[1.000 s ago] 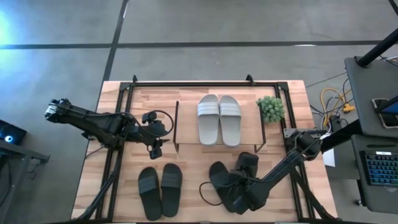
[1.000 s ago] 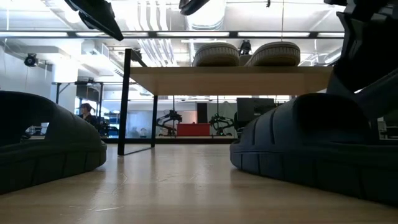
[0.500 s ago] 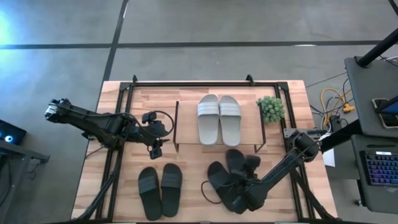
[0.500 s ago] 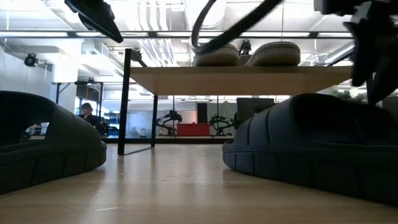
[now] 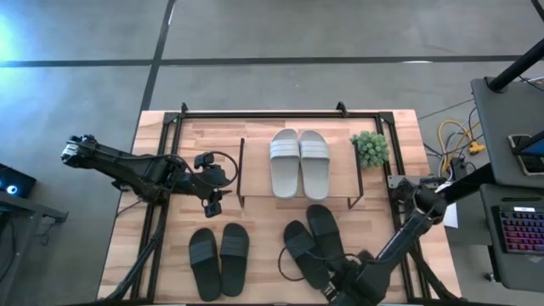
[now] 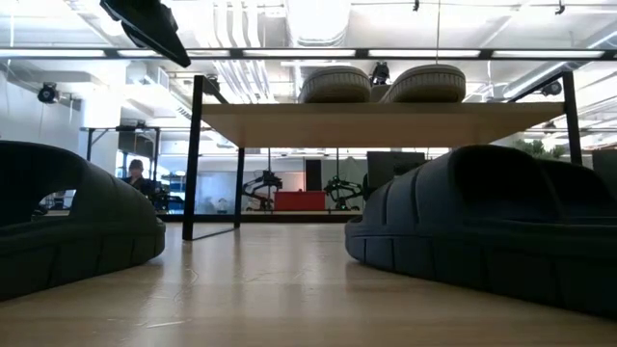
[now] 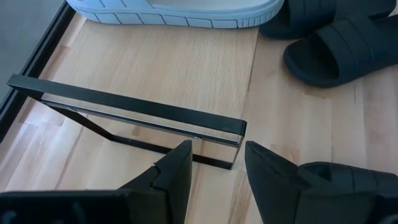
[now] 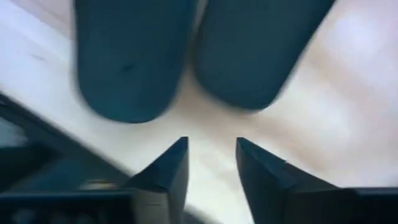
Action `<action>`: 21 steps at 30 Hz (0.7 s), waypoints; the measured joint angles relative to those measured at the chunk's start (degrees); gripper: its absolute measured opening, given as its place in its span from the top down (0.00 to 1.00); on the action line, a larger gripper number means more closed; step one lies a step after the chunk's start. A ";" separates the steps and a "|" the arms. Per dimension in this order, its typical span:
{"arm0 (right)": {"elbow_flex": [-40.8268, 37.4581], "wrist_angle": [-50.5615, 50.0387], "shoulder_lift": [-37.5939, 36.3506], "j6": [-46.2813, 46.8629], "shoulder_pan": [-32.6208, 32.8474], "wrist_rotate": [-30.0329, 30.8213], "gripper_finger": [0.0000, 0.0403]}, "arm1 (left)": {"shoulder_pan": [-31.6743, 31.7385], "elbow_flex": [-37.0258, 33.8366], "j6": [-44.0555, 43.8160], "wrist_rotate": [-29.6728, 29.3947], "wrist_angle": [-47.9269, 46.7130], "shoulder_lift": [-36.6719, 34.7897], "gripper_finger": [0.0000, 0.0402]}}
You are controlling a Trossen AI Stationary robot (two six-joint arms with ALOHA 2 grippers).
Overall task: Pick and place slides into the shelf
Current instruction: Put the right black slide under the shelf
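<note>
The right gripper [image 8: 211, 163] is hovering empty near the table's front edge, fingers spread, just short of the heels of a black pair of slides [image 5: 310, 242] lying flat, though this view is blurred. The left gripper [image 7: 217, 165] is waiting, parted and empty, beside the shelf [image 5: 255, 174], whose top board is carrying the white pair [image 5: 299, 163]. Another black pair [image 5: 218, 258] is sitting front left.
</note>
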 joint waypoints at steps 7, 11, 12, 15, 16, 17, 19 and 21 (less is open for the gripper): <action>-3.66 5.50 1.06 14.21 1.29 -0.54 0.91 | 0.02 0.00 0.04 0.00 0.02 0.00 0.66; -6.32 5.34 1.58 15.39 1.53 -3.37 0.97 | 0.02 0.00 0.04 0.02 0.00 0.00 0.66; -6.92 5.46 1.66 15.60 1.53 -3.59 0.97 | 0.02 0.00 0.04 0.01 0.02 0.00 0.66; -8.73 5.57 2.08 15.24 1.41 -3.65 0.98 | 0.02 0.00 0.03 0.02 0.01 0.00 0.66; -9.16 5.76 2.22 14.94 1.12 -3.58 0.98 | 0.02 0.00 0.04 0.02 -0.01 0.00 0.66; -9.62 6.11 2.26 14.27 0.80 -3.32 0.98 | 0.02 0.00 0.04 0.03 0.00 -0.01 0.66; -10.31 6.70 2.27 12.44 -0.22 -2.32 0.98 | 0.02 0.00 0.02 0.05 0.00 -0.02 0.66; -10.70 7.00 2.34 10.32 -1.40 -0.61 0.98 | 0.02 0.00 0.00 0.26 0.00 -0.02 0.66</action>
